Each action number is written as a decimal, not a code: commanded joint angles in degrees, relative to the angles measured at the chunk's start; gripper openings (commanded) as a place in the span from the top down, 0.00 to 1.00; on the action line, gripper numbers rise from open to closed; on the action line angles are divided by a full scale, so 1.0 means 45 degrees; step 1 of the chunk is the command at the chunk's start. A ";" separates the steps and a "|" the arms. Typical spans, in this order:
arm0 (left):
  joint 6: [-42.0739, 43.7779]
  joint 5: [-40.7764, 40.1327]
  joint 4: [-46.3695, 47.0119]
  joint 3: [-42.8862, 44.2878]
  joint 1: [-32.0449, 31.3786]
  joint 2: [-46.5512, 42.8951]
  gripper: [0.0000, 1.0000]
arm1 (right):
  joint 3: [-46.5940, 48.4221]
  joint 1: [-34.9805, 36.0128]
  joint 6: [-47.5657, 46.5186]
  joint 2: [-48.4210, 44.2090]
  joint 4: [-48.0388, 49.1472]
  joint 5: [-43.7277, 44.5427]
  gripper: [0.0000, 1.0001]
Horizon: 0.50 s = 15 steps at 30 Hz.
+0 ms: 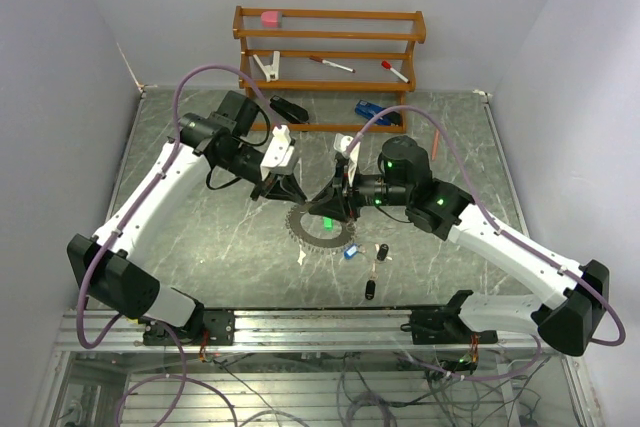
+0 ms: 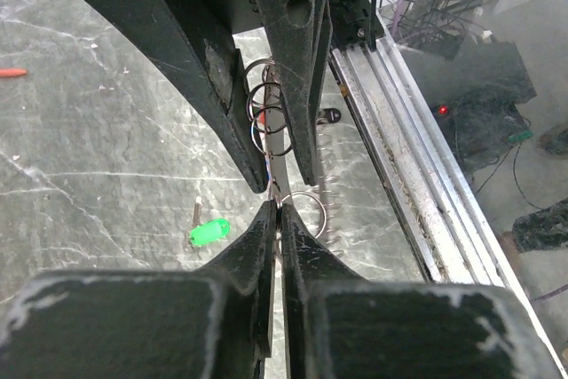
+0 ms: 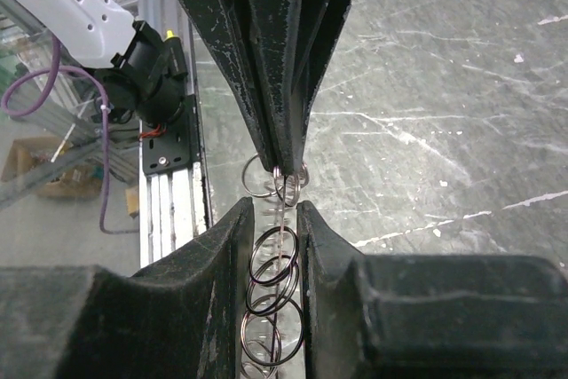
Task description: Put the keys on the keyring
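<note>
Fingers (image 2: pixel 255 259) of the left gripper (image 2: pixel 277 219) were pinched almost together on a thin wire loop at the rim of the keyring (image 1: pixel 297 232). Facing them tip to tip, the right gripper (image 3: pixel 277 219) kept its fingers (image 3: pixel 226 259) a narrow gap apart, with a run of the ring's small loops filling that gap and touching both inner faces. The keyring sat mid-worktop, just below the two meeting tips; whether its near edge rested on the worktop (image 1: pixel 200 237) could not be told. A green key (image 2: pixel 209 232) lay flat on the marble, seen from above inside the ring's hollow. A blue key (image 1: pixel 350 252) lay just beside the ring's near-right rim. One black key (image 1: pixel 381 252) lay a little further right and another black key (image 1: pixel 369 290) nearer the arm bases, both apart from the ring. A wooden rack (image 1: pixel 330 37) stood at the back wall.
</note>
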 commanded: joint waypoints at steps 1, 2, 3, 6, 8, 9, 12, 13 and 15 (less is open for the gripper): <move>0.0354 0.0153 -0.0815 0.0464 0.0049 0.0041 0.93 | 0.0174 -0.0016 -0.0045 -0.0422 0.0159 -0.0072 1.00; 0.0439 0.0239 -0.0939 0.0466 0.0049 0.0100 0.93 | 0.0185 -0.0011 -0.0054 -0.0402 0.0145 -0.0072 1.00; 0.0597 0.0327 -0.1086 0.0484 0.0049 0.0173 0.93 | 0.0208 -0.0013 -0.0083 -0.0361 0.0114 -0.0072 1.00; 0.0611 0.0548 -0.1213 0.0557 0.0039 0.0378 0.89 | 0.0258 -0.0015 -0.0113 -0.0323 0.0082 -0.0093 1.00; 0.0606 0.0572 -0.1334 0.0663 0.0032 0.0526 0.89 | 0.0279 -0.0005 -0.0113 -0.0285 0.0064 -0.0010 1.00; 0.0729 0.0555 -0.1484 0.0801 0.0001 0.0619 0.89 | 0.0283 0.0002 -0.0113 -0.0233 0.0045 -0.0012 1.00; 0.1292 0.0554 -0.2186 0.1205 -0.0058 0.0900 0.93 | 0.0260 -0.0012 -0.0132 -0.0214 0.0043 0.0006 1.00; 0.1502 0.0579 -0.2443 0.1326 -0.0067 0.1003 0.93 | 0.0227 -0.0008 -0.0147 -0.0215 0.0042 0.0033 1.00; 0.1887 0.0553 -0.2929 0.1594 -0.0082 0.1202 0.93 | 0.0165 -0.0009 -0.0222 -0.0234 -0.0018 0.0073 1.00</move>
